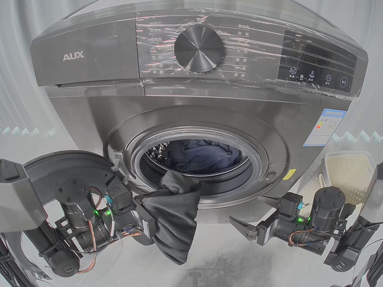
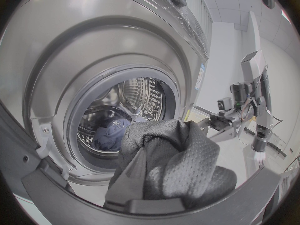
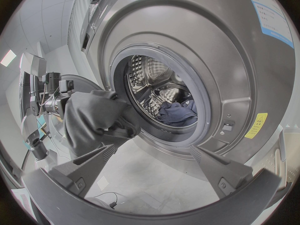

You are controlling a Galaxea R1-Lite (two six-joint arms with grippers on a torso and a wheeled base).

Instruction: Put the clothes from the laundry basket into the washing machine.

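**Head view: washing machine and both pincers.** A washing machine [image 1: 99, 112] is shown from the front, with its round door [image 1: 68, 168] swung open at the lower left of the frame.

- **Markings:** A maker's mark in pale letters is carried on the drawer front at upper left. Small printed captions are ranged around the central dial [image 1: 198, 48], and lit symbols are seen on the dark touch panel [image 1: 315, 64] at upper right. The whole control strip is covered by clear film [image 1: 247, 24]. A blue-and-white label [image 1: 325, 126] is stuck at the right edge of the front, and a small yellow sticker [image 1: 289, 174] lies below it, beside the drum opening.
- **Left pincer:** A dark grey garment [image 1: 175, 216] is clamped in the left pincer [image 1: 153, 220], whose fingers are draped over by the cloth. The garment is held at the lower left rim of the opening. Its top overlaps the door seal, and the rest hangs below, outside the drum.
- **Drum:** A blue garment [image 1: 199, 156] lies inside the drum.
- **Right pincer:** The right pincer [image 1: 249, 212] is spread wide with nothing in it, at lower right, well apart from the dark grey garment.
- **Basket:** A cream laundry basket [image 1: 351, 172] stands at the right edge.
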